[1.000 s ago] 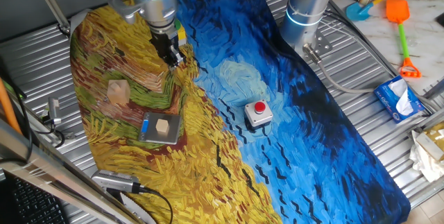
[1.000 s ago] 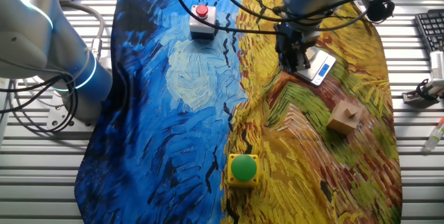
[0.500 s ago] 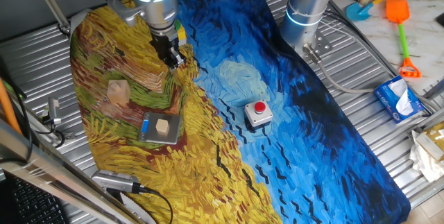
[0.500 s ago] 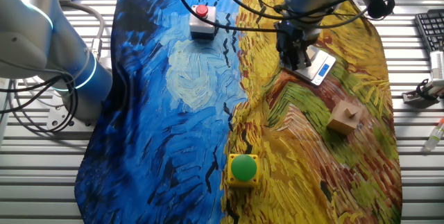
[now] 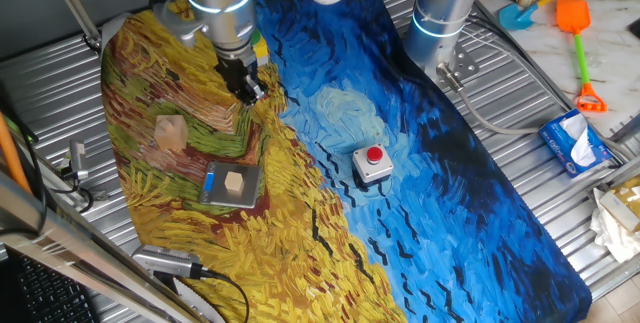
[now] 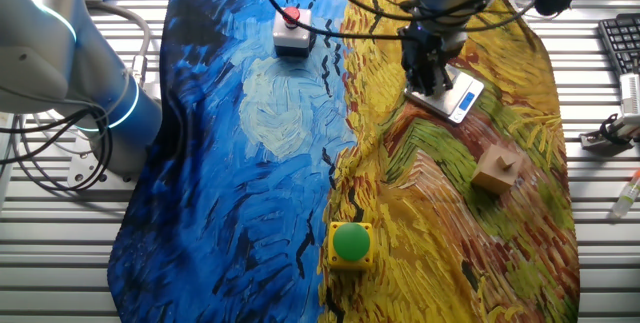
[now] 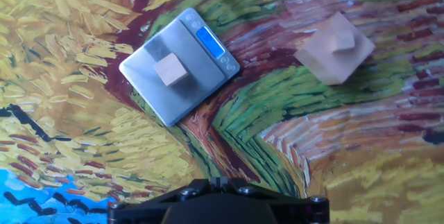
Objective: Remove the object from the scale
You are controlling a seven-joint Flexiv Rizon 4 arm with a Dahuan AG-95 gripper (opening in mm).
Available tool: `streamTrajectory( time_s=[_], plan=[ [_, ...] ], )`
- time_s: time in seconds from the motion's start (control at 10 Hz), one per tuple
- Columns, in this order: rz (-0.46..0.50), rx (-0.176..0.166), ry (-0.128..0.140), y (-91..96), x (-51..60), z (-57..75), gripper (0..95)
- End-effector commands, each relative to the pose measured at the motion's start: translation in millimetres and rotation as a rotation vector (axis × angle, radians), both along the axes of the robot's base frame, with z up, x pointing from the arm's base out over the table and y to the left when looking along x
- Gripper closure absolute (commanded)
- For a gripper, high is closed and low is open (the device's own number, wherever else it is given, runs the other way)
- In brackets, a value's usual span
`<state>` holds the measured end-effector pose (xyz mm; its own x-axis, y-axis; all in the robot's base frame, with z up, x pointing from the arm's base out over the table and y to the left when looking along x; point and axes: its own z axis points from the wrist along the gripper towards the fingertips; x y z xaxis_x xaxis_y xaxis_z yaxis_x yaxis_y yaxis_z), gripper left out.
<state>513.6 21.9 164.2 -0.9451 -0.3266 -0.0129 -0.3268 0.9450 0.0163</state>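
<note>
The small light-tan cube [image 5: 234, 182] sits on the square silver scale [image 5: 218, 191] at the front left of the painted cloth. In the hand view the cube [image 7: 171, 69] rests near the middle of the plate [image 7: 149, 56], beside its blue strip [image 7: 210, 43]. My gripper [image 5: 246, 87] hangs above the cloth, close beside the scale, with its fingers together and nothing between them. In the other fixed view the gripper [image 6: 427, 81] stands in front of the scale [image 6: 462, 96] and hides the cube. The fingertips [image 7: 218, 180] show only at the bottom edge of the hand view.
A larger pinkish-tan block [image 5: 170, 133] [image 7: 335, 50] [image 6: 495, 170] lies on the cloth near the scale. A grey box with a red button [image 5: 373, 163] [image 6: 291, 31] and a yellow box with a green button [image 6: 350, 243] stand farther off. A second arm's base [image 5: 442, 18] is at the back.
My gripper has shifted slightly over the cloth. The cube, the scale and the block have not moved.
</note>
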Motion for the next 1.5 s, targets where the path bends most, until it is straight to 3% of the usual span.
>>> streamTrajectory(
  time_s=[0.1,0.6,0.9,1.3,1.5],
  plan=[
    [0.024,0.0,-0.003,6.4,8.8,0.7,95.0],
    [0.05,0.006,0.0,25.4,32.2,0.7,95.0],
    [0.083,0.044,-0.005,37.8,47.0,-10.4,95.0],
    [0.078,0.063,-0.005,47.5,65.1,-29.1,95.0],
    [0.08,0.063,-0.005,51.6,68.9,-38.4,95.0]
  ],
)
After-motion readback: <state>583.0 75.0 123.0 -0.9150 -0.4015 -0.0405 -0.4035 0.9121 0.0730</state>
